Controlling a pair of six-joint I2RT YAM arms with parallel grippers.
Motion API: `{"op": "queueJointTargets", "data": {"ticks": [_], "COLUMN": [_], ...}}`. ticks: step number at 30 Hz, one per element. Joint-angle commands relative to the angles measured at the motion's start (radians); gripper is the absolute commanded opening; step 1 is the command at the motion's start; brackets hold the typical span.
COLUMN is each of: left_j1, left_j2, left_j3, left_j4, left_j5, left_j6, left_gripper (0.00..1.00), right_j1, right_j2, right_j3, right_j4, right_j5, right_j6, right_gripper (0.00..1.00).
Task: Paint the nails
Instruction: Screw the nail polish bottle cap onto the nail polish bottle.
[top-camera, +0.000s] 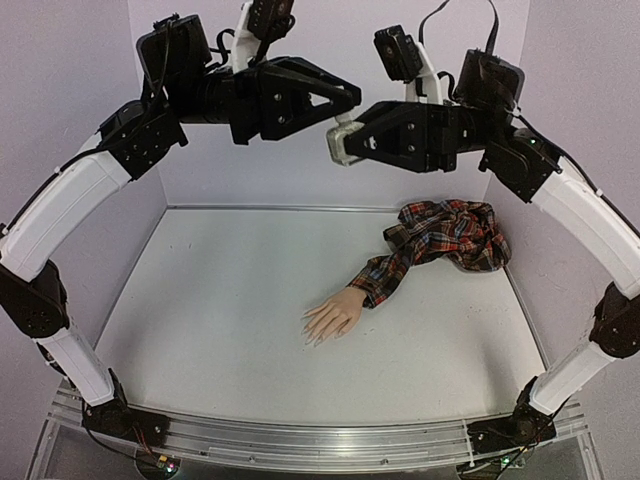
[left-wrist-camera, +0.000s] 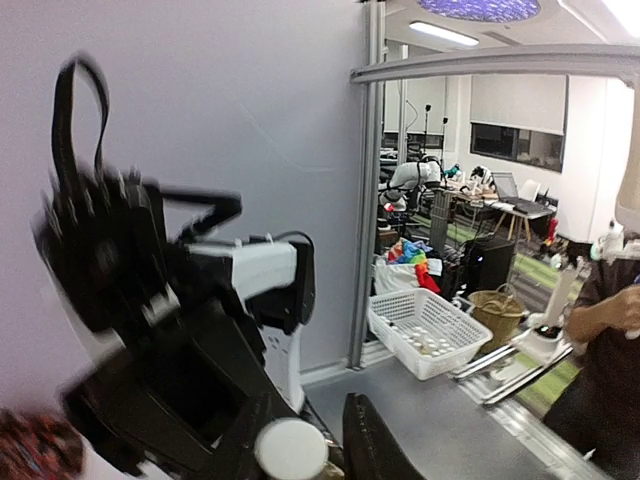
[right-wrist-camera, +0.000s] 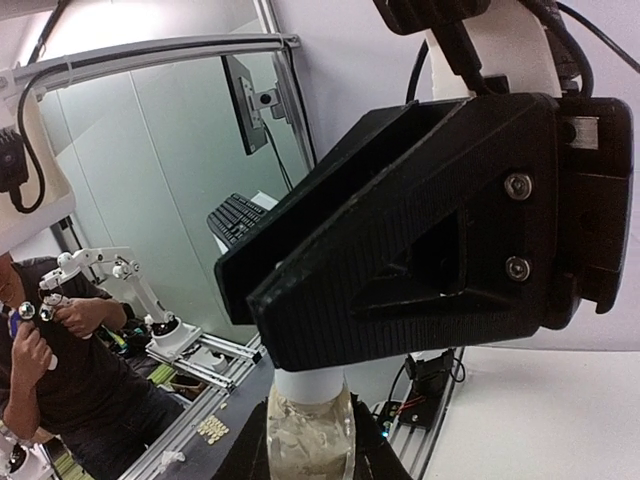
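White cap (right-wrist-camera: 308, 385) on a small clear bottle (right-wrist-camera: 308, 428) — that is what my two arms meet over, raised high above the table (top-camera: 220, 300) with their tips close together. My right gripper (right-wrist-camera: 308, 458) is closed on the bottle's body. In the right wrist view the bottle stands upright between its fingers, cap uppermost.

My left gripper (left-wrist-camera: 305, 442) comes in from the other side with its jaws around the cap. In the left wrist view the cap sits low between the two black fingers, against one of them, with a narrow gap toward the other. Whether those jaws pinch the cap or only bracket it I cannot tell.

Well below and apart from both grippers, the mannequin hand (top-camera: 335, 315) lies flat on the table, palm down, right of centre. Its fingers point toward the near left. The nails (top-camera: 314, 338) — tiny pale tips at the ends of those fingers — face up, too small to show any detail. The wrist runs back and to the right into a red plaid sleeve (top-camera: 445, 235), which ends in a crumpled heap near the far right corner, by the wall.
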Motion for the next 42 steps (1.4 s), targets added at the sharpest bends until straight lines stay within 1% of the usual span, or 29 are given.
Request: {"op": "queueJointTargets", "data": {"ticks": [1, 3, 5, 7, 10, 11, 12, 16, 20, 23, 25, 27, 29, 31, 34, 37, 39, 42], "left_j1": [-0.025, -0.016, -0.007, -0.003, -0.001, 0.0, 0.001, 0.009, 0.039, 0.069, 0.071, 0.072, 0.072, 0.072, 0.072, 0.072, 0.072, 0.072], "left_j2": [0.062, 0.03, -0.001, -0.024, -0.073, -0.09, -0.107, -0.169, -0.281, -0.353, -0.372, -0.366, -0.335, -0.295, -0.213, -0.113, -0.062, -0.029], "left_j3": [-0.088, -0.115, -0.136, -0.142, -0.176, -0.196, -0.215, -0.289, -0.444, -0.527, -0.533, -0.502, -0.431, -0.34, -0.172, -0.035, 0.021, 0.043], "left_j4": [-0.194, -0.163, -0.135, -0.129, -0.118, -0.105, -0.094, -0.069, 0.033, 0.095, 0.083, 0.035, -0.051, -0.148, -0.334, -0.51, -0.61, -0.656], "left_j5": [-0.061, -0.078, -0.098, -0.116, -0.189, -0.223, -0.276, -0.53, -0.738, -0.765, -0.806, -0.839, -0.853, -0.849, -0.843, -0.821, -0.807, -0.787], "left_j6": [0.005, -0.003, -0.007, -0.003, 0.005, 0.001, -0.006, -0.05, -0.162, -0.234, -0.287, -0.346, -0.397, -0.428, -0.45, -0.452, -0.448, -0.441], "left_gripper": [0.44, 0.55, 0.62, 0.76, 0.9, 0.96, 0.99, 1.0, 1.0, 0.99, 0.96, 0.92, 0.88, 0.84, 0.83, 0.81, 0.79, 0.75], "right_j1": [-0.004, -0.004, -0.004, -0.003, -0.004, -0.004, -0.004, -0.004, -0.004, 0.005, 0.034, 0.067, 0.098, 0.123, 0.148, 0.17, 0.181, 0.186], "right_j2": [-0.058, -0.072, -0.081, -0.092, -0.13, -0.146, -0.163, -0.224, -0.274, -0.29, -0.293, -0.285, -0.265, -0.239, -0.195, -0.15, -0.136, -0.125], "right_j3": [-0.01, -0.036, -0.057, -0.089, -0.15, -0.171, -0.192, -0.258, -0.304, -0.319, -0.32, -0.314, -0.301, -0.28, -0.25, -0.232, -0.233, -0.234], "right_j4": [0.157, 0.155, 0.155, 0.151, 0.14, 0.124, 0.101, 0.022, -0.052, -0.139, -0.217, -0.273, -0.317, -0.35, -0.385, -0.411, -0.412, -0.41], "right_j5": [0.236, 0.244, 0.246, 0.262, 0.308, 0.335, 0.373, 0.503, 0.619, 0.718, 0.844, 0.982, 1.107, 1.219, 1.334, 1.395, 1.416, 1.422], "right_j6": [-0.016, -0.026, -0.029, -0.036, -0.068, -0.087, -0.113, -0.197, -0.277, -0.37, -0.457, -0.526, -0.582, -0.638, -0.686, -0.727, -0.743, -0.742], "right_gripper": [0.0, 0.0, 0.0, 0.0, 0.0, 0.0, 0.0, 0.0, 0.0, 0.0, 0.0, 0.0, 0.0, 0.0, 0.0, 0.0, 0.0, 0.0]}}
